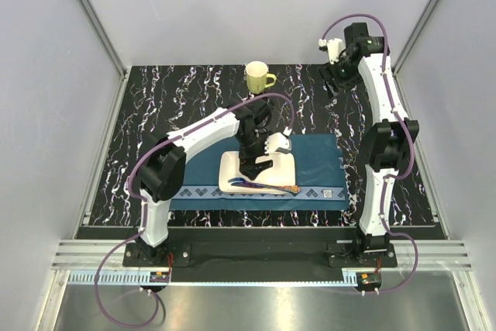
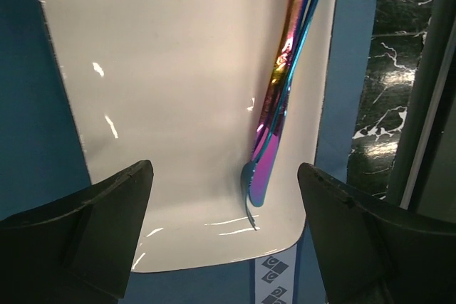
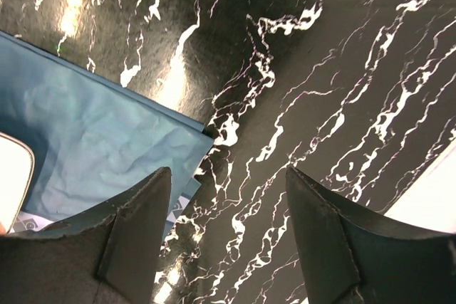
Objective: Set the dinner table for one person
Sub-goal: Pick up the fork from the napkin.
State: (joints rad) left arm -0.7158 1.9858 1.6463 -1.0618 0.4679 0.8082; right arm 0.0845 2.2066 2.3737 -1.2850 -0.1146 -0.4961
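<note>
Black, white-veined dinner table [image 1: 147, 122] spread wide beneath a dark blue placemat [image 1: 318, 164], bare on either side of it. At the placemat's middle, a white plate [image 1: 231, 170] with rounded corners. On the plate, iridescent cutlery [image 2: 274, 112] laid along the edge nearest the placemat's patterned border. Above the placemat, over the plate, the left gripper [image 2: 224, 176], fingers spread wide, the cutlery's tip seen between them, nothing held. Beyond the placemat's far edge and well apart from it, a yellow mug [image 1: 258, 77] upright on bare tabletop. Off the placemat's far right corner, over bare tabletop, the right gripper [image 3: 228, 176], fingers likewise parted and empty.
</note>
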